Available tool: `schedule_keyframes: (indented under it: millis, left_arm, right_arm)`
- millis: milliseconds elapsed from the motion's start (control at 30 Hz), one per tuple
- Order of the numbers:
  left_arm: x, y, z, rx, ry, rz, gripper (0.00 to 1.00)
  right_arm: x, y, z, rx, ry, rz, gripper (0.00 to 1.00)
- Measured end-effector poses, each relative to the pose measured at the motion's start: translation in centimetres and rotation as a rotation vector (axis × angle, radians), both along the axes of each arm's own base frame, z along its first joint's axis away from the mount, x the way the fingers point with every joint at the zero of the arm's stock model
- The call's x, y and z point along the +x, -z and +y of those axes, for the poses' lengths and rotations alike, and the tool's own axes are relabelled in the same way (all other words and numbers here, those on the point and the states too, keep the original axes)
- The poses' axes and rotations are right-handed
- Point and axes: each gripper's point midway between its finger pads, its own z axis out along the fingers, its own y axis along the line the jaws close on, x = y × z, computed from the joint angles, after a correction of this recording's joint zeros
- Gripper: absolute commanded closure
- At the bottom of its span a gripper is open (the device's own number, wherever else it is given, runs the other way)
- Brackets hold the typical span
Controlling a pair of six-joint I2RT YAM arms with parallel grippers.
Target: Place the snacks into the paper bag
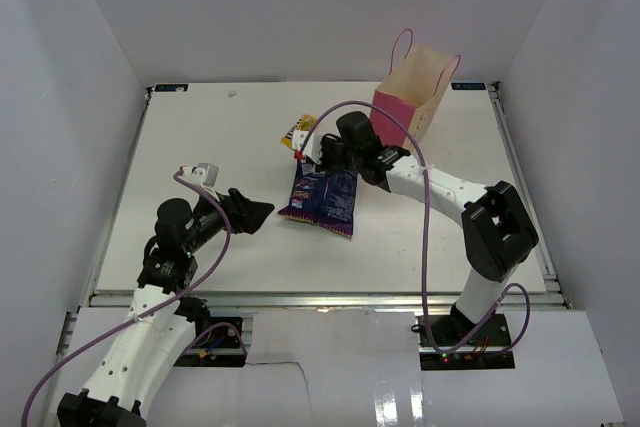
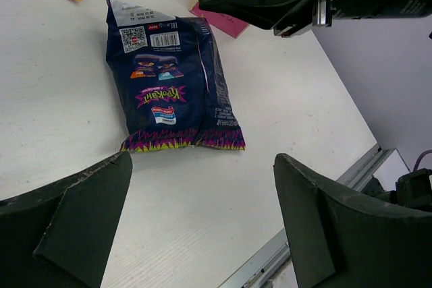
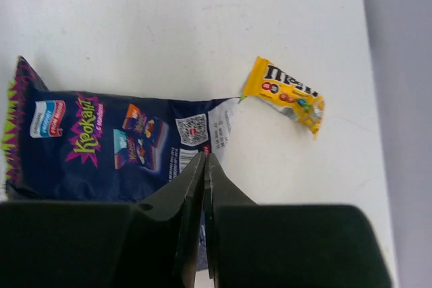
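the dark blue snack bag [image 1: 322, 199] lies flat near the middle of the table [image 1: 200, 137], with the yellow candy packet [image 1: 298, 131] just beyond it toward the far edge. the pink paper bag [image 1: 415, 97] stands upright at the far edge, toward the right corner. the right gripper [image 3: 204, 160] is closed, its tips above the snack bag's qr-code end; they do not pinch the foil. the left gripper [image 2: 202, 160] is spread wide and holds nothing, on the side of the snack bag toward the table's left edge.

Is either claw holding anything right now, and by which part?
The right gripper is closed and empty, above the blue snack bag near the QR-code end. The left gripper is open and empty.
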Motion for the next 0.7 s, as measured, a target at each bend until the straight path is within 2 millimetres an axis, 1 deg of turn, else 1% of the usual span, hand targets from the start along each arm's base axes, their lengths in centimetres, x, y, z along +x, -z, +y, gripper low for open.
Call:
schedule_keyframes:
  millis: [67,100,133,167,200,233,267,367,400,433,533,567,600,633,700]
  left_arm:
    - [0.0,0.0,0.0,0.0,0.0,-0.001,0.04]
    - [0.0,0.0,0.0,-0.001,0.0,0.0,0.04]
    - [0.1,0.0,0.0,-0.001,0.001,-0.002,0.03]
    - [0.1,0.0,-0.1,-0.002,0.003,-0.001,0.03]
    - [0.2,0.0,-0.1,-0.002,0.005,0.0,0.02]
    - [0.3,0.1,-0.2,-0.005,0.007,0.004,0.02]
    - [0.4,0.2,-0.3,-0.007,0.008,0.011,0.02]
    - [1.0,1.4,-0.6,-0.006,0.014,0.06,0.02]
    - [1.2,2.0,-0.6,-0.003,0.015,0.086,0.02]
    - [1.3,2.6,-0.7,0.0,0.014,0.113,0.02]
    - [1.4,4.0,-0.7,0.006,0.009,0.162,0.02]
    - [1.4,4.3,-0.6,0.007,0.006,0.169,0.02]
    - [1.4,4.5,-0.6,0.007,0.001,0.176,0.02]
    - [1.4,4.7,-0.5,0.009,-0.005,0.18,0.02]
    - [1.5,4.9,-0.3,0.011,-0.017,0.185,0.02]
  right_arm:
    - [-0.1,-0.1,-0.3,-0.01,-0.005,-0.066,0.92]
    - [0.0,0.2,-0.5,-0.017,0.001,-0.067,0.87]
    - [0.0,0.6,-0.8,-0.025,0.009,-0.057,0.77]
    - [0.0,0.9,-1.0,-0.028,0.014,-0.038,0.55]
    - [-0.1,1.2,-1.3,-0.032,0.02,-0.003,0.46]
    - [-0.3,1.3,-1.4,-0.027,0.032,0.036,0.34]
    - [-0.6,1.3,-1.4,-0.014,0.036,0.079,0.09]
    - [-2.6,0.8,-1.5,0.05,0.002,0.178,0.1]
    - [-4.2,1.0,-2.0,0.064,-0.023,0.208,0.1]
    - [-6.3,1.3,-2.7,0.073,-0.053,0.233,0.1]
    - [-12.3,2.4,-4.6,0.073,-0.182,0.207,0.1]
    - [-13.8,3.1,-5.0,0.057,-0.236,0.185,0.1]
    - [-14.9,3.7,-5.1,0.037,-0.283,0.169,0.1]
    - [-15.5,4.5,-5.0,0.013,-0.329,0.149,0.1]
    - [-15.4,6.2,-4.8,-0.03,-0.37,0.111,0.1]
